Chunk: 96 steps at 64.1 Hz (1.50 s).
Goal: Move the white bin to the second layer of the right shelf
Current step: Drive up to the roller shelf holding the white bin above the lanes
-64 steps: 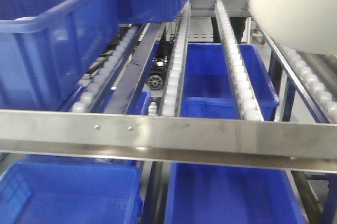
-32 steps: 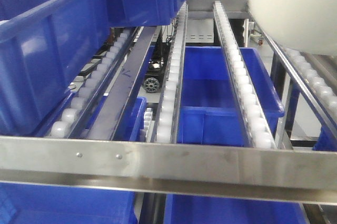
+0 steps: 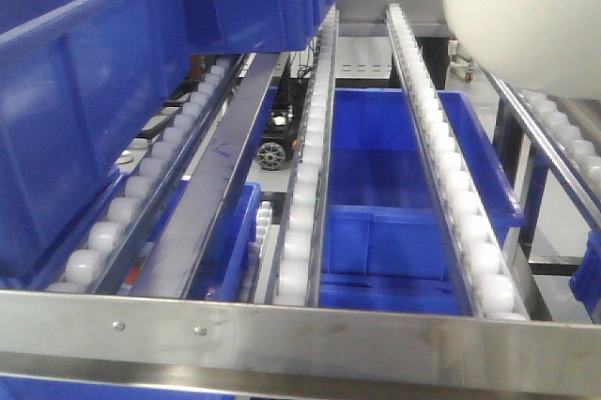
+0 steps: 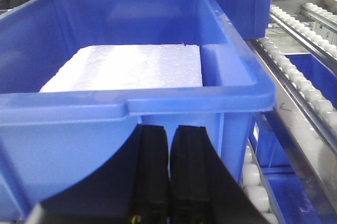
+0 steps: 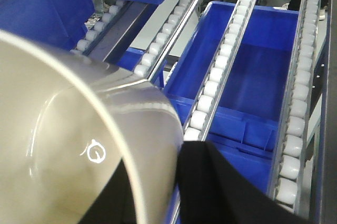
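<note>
Above the sloping steel roller rails (image 3: 449,175), the cream-white glossy plastic bin (image 3: 526,15) hangs, its wall pinched by the right end effector (image 5: 176,195); the rails run lengthwise ahead and below. The left end effector (image 4: 169,166) is pressed together, empty.

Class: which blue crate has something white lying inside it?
The blue crate directly before the left gripper; it holds a white slab. The lower crate looks empty.

Front and right-wrist views, shared roller rails (image 3: 457,195)
</note>
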Motion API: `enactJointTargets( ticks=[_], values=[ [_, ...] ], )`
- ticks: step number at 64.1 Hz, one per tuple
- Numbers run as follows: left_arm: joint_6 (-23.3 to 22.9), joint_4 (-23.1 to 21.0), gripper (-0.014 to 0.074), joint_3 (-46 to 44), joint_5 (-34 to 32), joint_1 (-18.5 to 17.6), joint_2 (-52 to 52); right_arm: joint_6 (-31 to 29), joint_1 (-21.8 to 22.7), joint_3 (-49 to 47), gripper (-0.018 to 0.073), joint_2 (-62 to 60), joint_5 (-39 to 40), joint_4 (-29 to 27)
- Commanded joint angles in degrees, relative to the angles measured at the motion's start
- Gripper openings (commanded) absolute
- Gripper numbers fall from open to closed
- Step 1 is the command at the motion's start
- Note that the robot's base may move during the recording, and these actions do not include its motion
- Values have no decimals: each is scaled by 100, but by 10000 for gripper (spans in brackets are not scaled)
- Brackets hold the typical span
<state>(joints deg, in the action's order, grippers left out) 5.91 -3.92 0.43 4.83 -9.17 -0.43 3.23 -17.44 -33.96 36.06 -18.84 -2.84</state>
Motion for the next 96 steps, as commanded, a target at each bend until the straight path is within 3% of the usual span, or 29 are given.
enactJointTargets(
  ticks=[1,96],
  values=[
    [-20,-31,85,211,-483,5,-80,-12,36,-190,57,-12,609,-3],
    [-20,-31,85,211,-483,5,-80,-12,36,-190,57,-12,609,-3]
  ],
)
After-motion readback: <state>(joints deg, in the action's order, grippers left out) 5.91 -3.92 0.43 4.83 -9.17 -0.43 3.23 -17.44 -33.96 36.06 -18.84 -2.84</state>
